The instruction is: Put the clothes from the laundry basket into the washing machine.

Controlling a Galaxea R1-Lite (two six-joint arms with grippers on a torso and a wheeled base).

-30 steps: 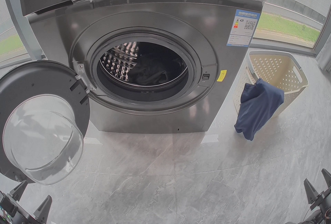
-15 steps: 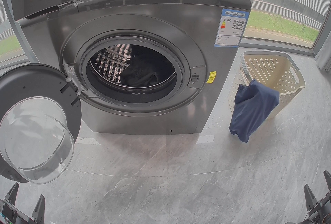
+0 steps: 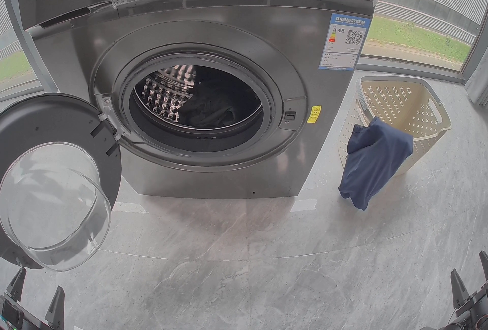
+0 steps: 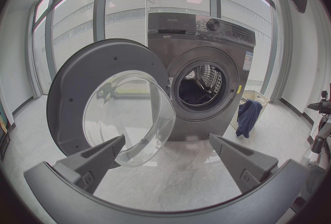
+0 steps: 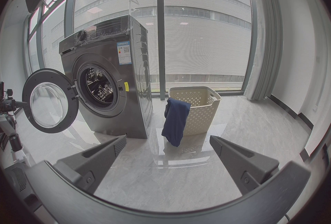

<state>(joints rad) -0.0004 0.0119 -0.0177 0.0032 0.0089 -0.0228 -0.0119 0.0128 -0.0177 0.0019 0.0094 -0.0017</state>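
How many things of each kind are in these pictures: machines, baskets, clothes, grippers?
Washing machine: 1
Laundry basket: 1
Blue garment on the basket rim: 1
Dark clothes heap in the drum: 1
Grippers: 2, left gripper and right gripper, both open
Total: 6

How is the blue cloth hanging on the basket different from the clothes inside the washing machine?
The blue cloth hangs over the rim of the basket, outside the washing machine; the dark clothes lie inside it. The blue cloth is navy; the dark clothes look almost black. The blue cloth droops straight down; the dark clothes sit in a heap. Both are soft, crumpled fabric.
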